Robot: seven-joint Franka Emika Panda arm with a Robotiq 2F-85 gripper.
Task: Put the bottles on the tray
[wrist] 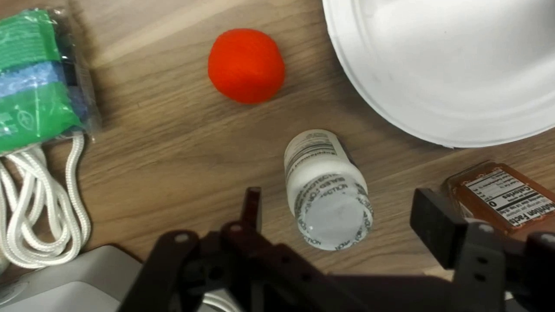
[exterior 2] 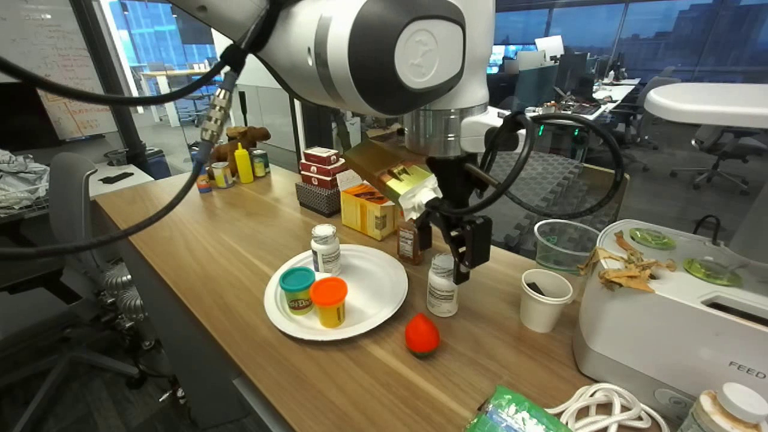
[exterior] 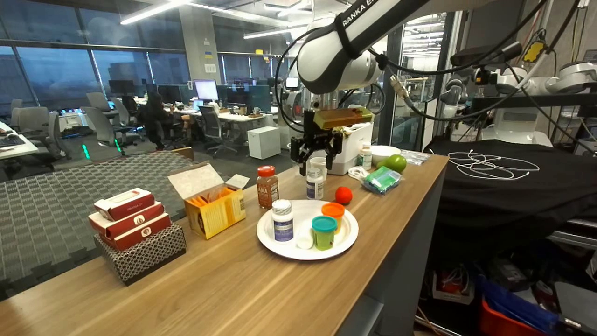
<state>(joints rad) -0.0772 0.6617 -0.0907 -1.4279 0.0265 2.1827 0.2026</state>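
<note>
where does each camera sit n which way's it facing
An exterior view: outside the robot, above the wooden countertop, angled down over the round white plate; the white arm and open black gripper show.
An exterior view: from roughly the opposite end, nearest the white machine lettered FEED, angled down along the countertop; arm and gripper show.
Wrist view: on the wrist, facing down at the white plastic bottle beside the plate; only the gripper shows.
Both exterior views share plate, bottle, arm, gripper.

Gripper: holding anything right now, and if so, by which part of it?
Nothing held. The gripper is open; in the wrist view there is a gap on either side of the white bottle.
</note>
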